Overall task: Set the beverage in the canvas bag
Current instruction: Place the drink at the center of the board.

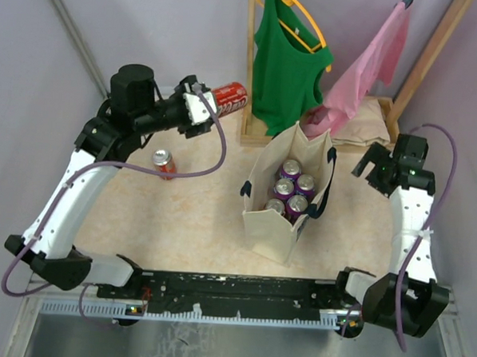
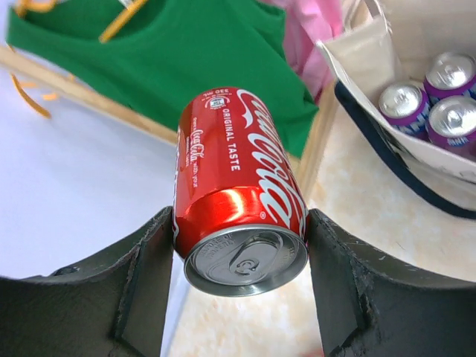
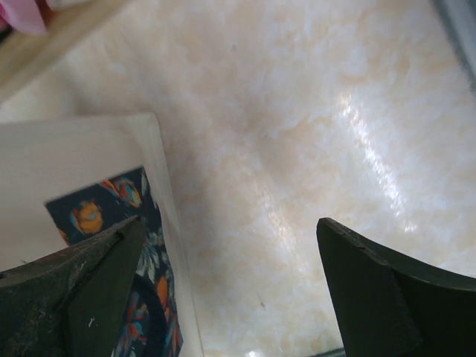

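From above, the left fingers (image 1: pixel 201 106) are at the back left of the table (image 1: pixel 196 216), clamped on a red cola can (image 1: pixel 229 97) held on its side in the air, just left of the wooden rack (image 1: pixel 248 67). The left wrist view adds what the overhead one cannot. Each finger presses a flank of the can, its pull-tab end faces the camera, and "Original Taste" reads along the side.

The canvas bag (image 1: pixel 289 205) stands upright near the middle of the table with its mouth open. Five purple cans (image 1: pixel 295 187) fill most of its floor, leaving a gap at the near end. The green tank top (image 1: pixel 289 61) and the pink garment (image 1: pixel 364 73) hang close behind the bag's far edge.

A second red can (image 1: pixel 164 163) stands alone on open table, left of the bag. There is bare surface between it and the bag.

The right fingers (image 3: pixel 104 275) are spread wide with nothing in them, beside the bag's right wall. Only their wrist view shows a dark floral patch (image 3: pixel 89 216) on that cloth. Bare table stretches away to the right.
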`<state>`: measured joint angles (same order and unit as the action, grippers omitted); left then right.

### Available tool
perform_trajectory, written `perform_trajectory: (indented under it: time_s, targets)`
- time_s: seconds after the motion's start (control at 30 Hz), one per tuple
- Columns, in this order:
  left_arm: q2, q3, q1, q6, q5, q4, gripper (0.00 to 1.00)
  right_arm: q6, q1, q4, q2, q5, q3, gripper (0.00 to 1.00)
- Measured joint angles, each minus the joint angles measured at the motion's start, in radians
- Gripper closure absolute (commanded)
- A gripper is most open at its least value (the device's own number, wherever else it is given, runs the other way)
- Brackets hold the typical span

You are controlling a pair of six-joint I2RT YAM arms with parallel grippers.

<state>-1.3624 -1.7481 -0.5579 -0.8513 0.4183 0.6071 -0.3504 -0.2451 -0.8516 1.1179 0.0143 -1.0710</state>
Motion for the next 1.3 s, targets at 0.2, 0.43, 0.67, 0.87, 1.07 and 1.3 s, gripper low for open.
perform_trajectory:
  time_s: [0.2, 0.43, 0.67, 0.87, 1.07, 1.3]
  targets:
    - [0.016, 0.015, 0.032, 0.046, -0.011, 0.276, 1.00, 0.054, 0.000, 0.025, 0.089, -0.050, -0.237, 0.01]
    - [-0.117, 0.073, 0.032, 0.077, 0.011, 0.586, 1.00, 0.076, 0.000, 0.116, 0.165, -0.019, -0.482, 0.02]
    - [-0.269, 0.133, 0.032, 0.082, -0.006, 0.724, 1.00, 0.109, 0.148, 0.082, 0.285, -0.035, -0.764, 0.02]
    - [-0.312, 0.217, 0.031, 0.146, -0.064, 0.636, 1.00, 0.139, 0.359, 0.021, 0.376, -0.085, -0.949, 0.02]
    - [-0.312, 0.324, 0.012, 0.214, -0.161, 0.487, 1.00, 0.140, 0.422, -0.038, 0.382, -0.132, -0.966, 0.01]
    - [-0.298, 0.417, -0.066, 0.270, -0.267, 0.328, 1.00, 0.140, 0.422, -0.090, 0.376, -0.188, -0.965, 0.01]
